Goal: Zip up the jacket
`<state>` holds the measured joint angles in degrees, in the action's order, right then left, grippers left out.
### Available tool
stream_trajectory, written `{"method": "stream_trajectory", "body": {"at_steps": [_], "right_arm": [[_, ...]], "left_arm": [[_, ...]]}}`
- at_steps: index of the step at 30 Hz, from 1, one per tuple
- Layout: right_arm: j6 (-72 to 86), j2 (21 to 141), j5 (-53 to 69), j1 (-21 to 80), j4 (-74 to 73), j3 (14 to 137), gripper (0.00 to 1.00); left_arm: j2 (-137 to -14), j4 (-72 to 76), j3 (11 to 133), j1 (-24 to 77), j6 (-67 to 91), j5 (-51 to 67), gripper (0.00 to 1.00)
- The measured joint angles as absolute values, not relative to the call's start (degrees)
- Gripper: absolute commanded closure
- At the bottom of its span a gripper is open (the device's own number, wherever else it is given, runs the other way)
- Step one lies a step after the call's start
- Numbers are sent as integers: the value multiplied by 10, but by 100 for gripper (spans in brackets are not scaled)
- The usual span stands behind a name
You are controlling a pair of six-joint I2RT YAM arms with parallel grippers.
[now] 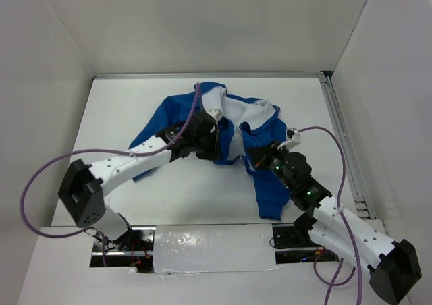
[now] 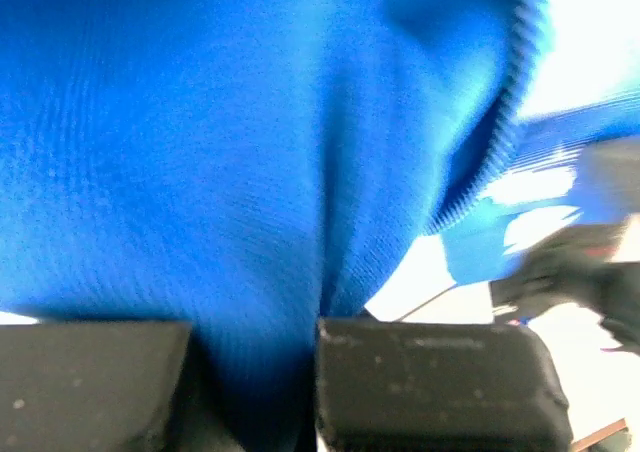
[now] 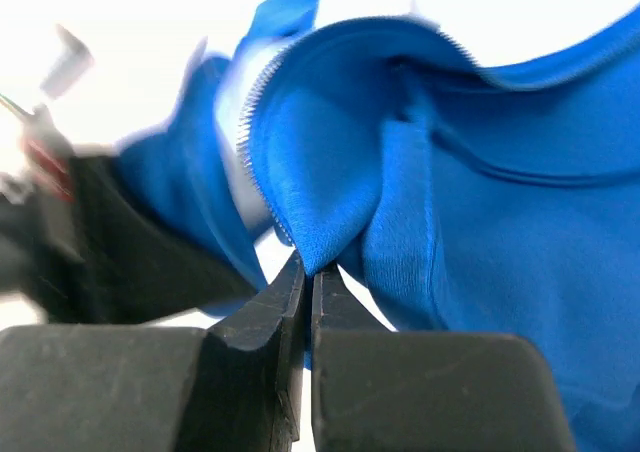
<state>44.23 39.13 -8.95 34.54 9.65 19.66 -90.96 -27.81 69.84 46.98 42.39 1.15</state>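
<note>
The white table (image 1: 115, 109) carried the jacket (image 1: 174, 113), bunched open with white lining exposed, at 12 o'clock from the arm bases. The left gripper (image 2: 255, 377), near the jacket's centre, had its jaws closed narrowly on a fold of blue fabric. The right gripper (image 3: 307, 297), at 3 o'clock from the left one, pinched the hem corner beside the zipper teeth (image 3: 247, 132).
</note>
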Motion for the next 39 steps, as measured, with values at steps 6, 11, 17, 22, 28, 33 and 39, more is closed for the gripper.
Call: {"method": "stream_trajectory", "body": {"at_steps": [6, 11, 17, 22, 28, 33, 39], "right_arm": [[400, 413, 11, 334, 155, 243, 100], [389, 416, 45, 331, 222, 255, 100], [405, 455, 46, 329, 311, 255, 100], [418, 511, 48, 329, 357, 255, 100], [425, 539, 47, 329, 371, 255, 100], [432, 547, 42, 329, 398, 255, 100], [440, 563, 34, 329, 421, 255, 100]], "left_arm": [[-841, -202, 771, 421, 390, 32, 100], [-826, -157, 765, 364, 394, 70, 100], [-819, -121, 733, 345, 419, 130, 100], [-797, -97, 704, 338, 445, 160, 100], [-796, -73, 700, 322, 469, 187, 100], [-796, -60, 696, 320, 475, 198, 100], [-795, -47, 684, 319, 489, 214, 100]]}}
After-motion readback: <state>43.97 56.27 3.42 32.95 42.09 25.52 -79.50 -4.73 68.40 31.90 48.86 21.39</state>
